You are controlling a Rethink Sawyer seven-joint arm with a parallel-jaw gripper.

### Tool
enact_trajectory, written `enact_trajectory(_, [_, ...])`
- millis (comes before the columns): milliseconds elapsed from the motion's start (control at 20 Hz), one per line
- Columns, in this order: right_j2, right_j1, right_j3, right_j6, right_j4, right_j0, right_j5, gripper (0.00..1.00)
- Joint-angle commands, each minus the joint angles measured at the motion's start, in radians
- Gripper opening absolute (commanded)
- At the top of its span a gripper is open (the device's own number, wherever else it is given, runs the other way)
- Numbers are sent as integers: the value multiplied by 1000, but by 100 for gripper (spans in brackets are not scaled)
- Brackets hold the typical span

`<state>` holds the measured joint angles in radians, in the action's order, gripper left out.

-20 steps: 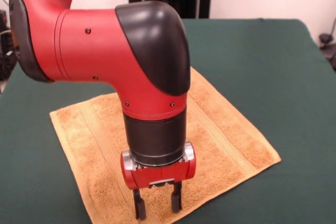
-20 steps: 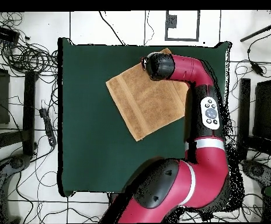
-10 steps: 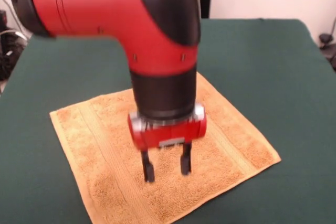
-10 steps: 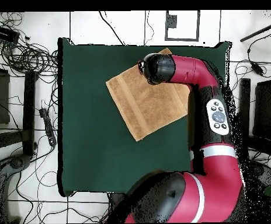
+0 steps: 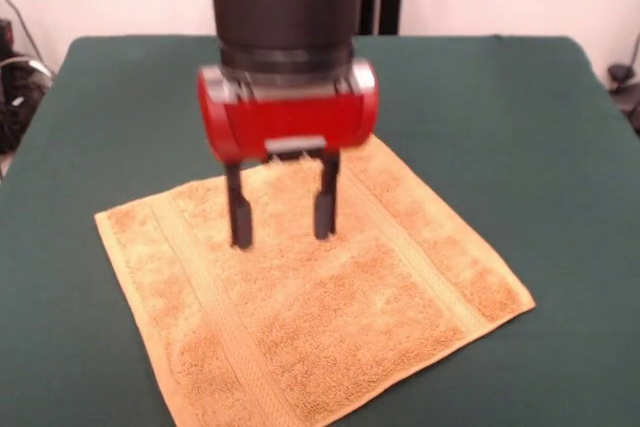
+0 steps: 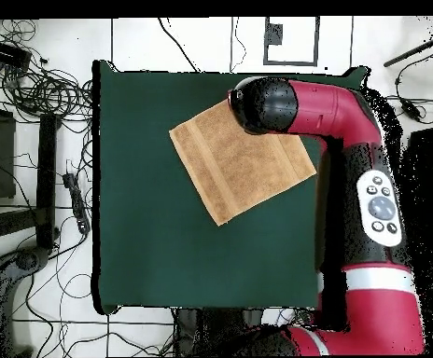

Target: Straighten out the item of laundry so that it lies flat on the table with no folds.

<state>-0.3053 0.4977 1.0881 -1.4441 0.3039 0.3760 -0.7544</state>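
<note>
The orange-tan terry towel (image 5: 320,307) lies spread flat as a tilted square on the dark green table (image 5: 520,127), with no folds showing. It also shows in the overhead view (image 6: 230,163), one corner hidden under the arm. My gripper (image 5: 282,230) hangs open and empty above the towel's near half, its two black fingers (image 5: 240,212) apart and clear of the cloth. In the overhead view the arm's black wrist covers the gripper.
The red arm (image 6: 379,196) runs along the table's right side in the overhead view. Cables (image 6: 34,84) and black stands lie on the floor around the table.
My gripper has risen off the towel's near edge, open throughout. The towel has not moved.
</note>
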Motion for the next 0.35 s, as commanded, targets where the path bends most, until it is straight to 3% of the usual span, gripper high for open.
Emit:
enact_trajectory(50, [65, 70, 229, -245, -31, -61, -9, 100])
enact_trajectory(350, [84, 57, 220, -237, -52, -71, 1, 100])
